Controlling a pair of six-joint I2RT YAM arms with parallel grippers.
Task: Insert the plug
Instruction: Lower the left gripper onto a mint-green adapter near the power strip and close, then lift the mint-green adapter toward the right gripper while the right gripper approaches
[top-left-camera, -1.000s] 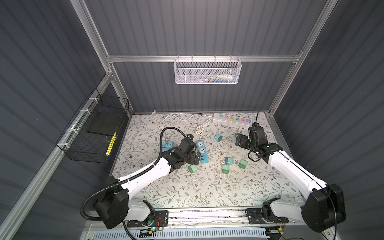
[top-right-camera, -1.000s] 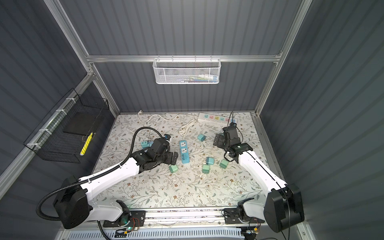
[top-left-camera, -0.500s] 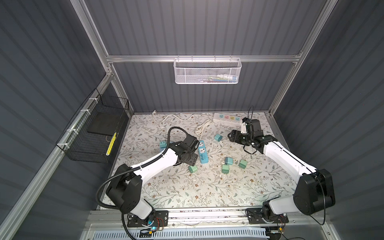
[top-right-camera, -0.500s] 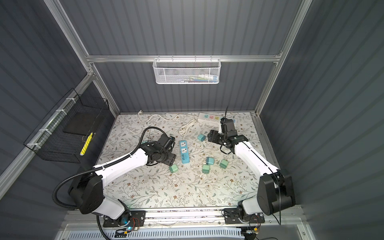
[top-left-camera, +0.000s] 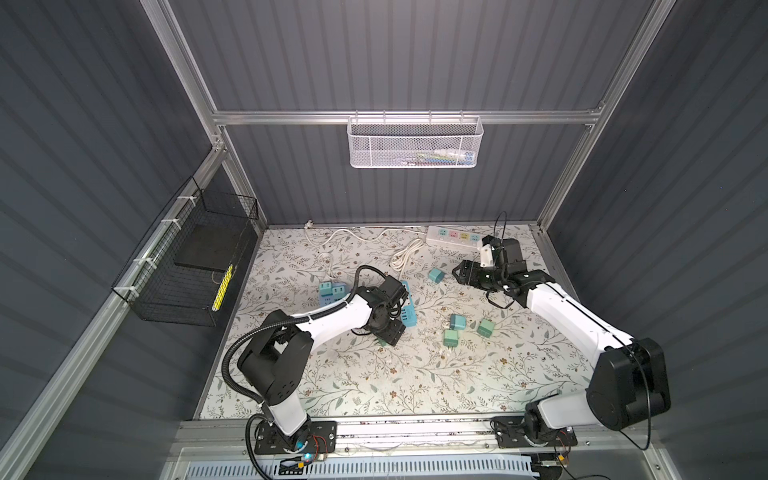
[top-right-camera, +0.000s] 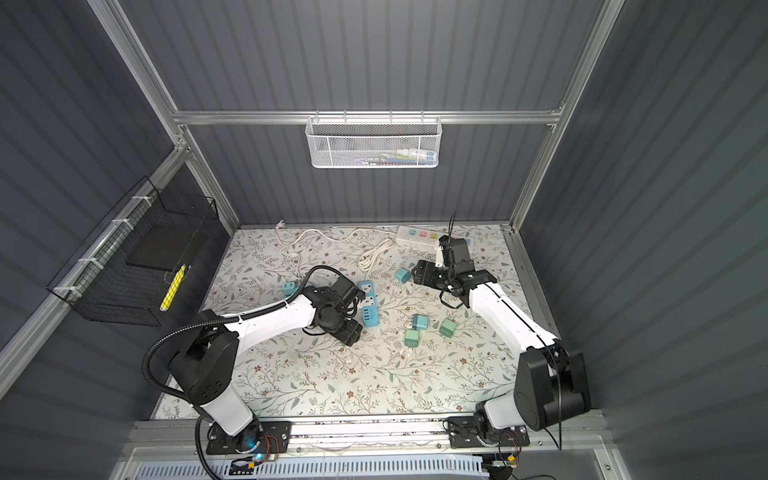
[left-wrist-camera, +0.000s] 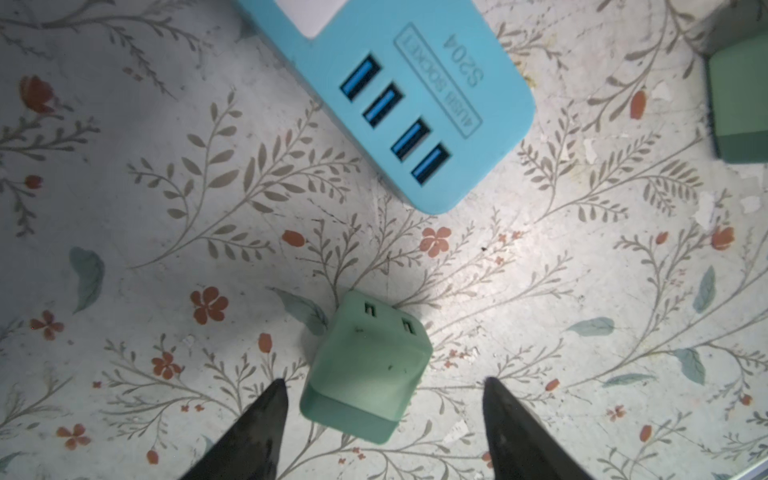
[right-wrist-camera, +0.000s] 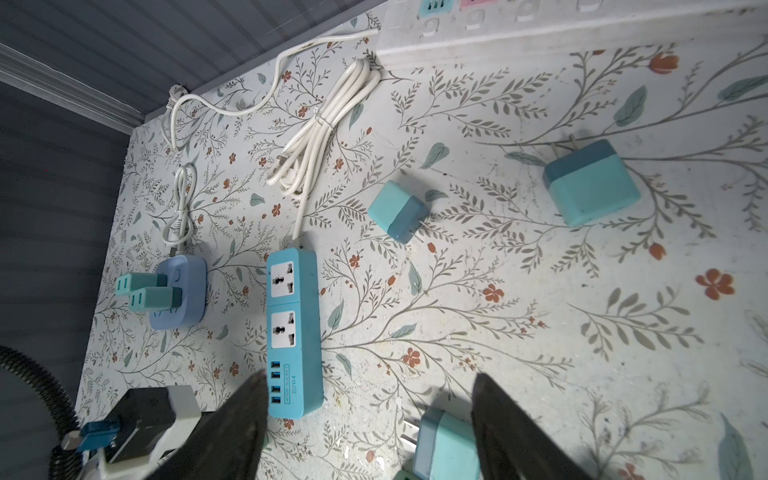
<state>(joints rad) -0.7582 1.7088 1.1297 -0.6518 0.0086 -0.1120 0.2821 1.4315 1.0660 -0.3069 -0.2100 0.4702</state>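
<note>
A green plug (left-wrist-camera: 365, 365) lies on the floral mat, its two slots facing the blue power strip (left-wrist-camera: 415, 104) (top-left-camera: 407, 305) (top-right-camera: 368, 305) (right-wrist-camera: 293, 332). My left gripper (left-wrist-camera: 384, 384) (top-left-camera: 390, 333) (top-right-camera: 351, 334) is low over the plug and open. One finger is close beside the plug and the other stands well apart. In both top views the gripper covers most of that plug. My right gripper (right-wrist-camera: 365, 380) (top-left-camera: 457, 274) (top-right-camera: 417, 272) hangs open and empty above the mat at the back right, beside a teal plug (top-left-camera: 436, 275) (top-right-camera: 402, 274) (right-wrist-camera: 399, 212).
A white power strip (top-left-camera: 453, 237) (top-right-camera: 419, 236) lies along the back wall with coiled white cords (right-wrist-camera: 320, 124). Three plugs (top-left-camera: 457, 322) (top-right-camera: 419, 322) cluster right of the blue strip, and another (right-wrist-camera: 590, 187) lies near the white strip. A lilac adapter (right-wrist-camera: 178, 291) (top-left-camera: 332, 291) holds two green plugs.
My left gripper has moved toward the table's front, come down over the green plug and narrowed from wide open. My right gripper has narrowed a little and swung left.
</note>
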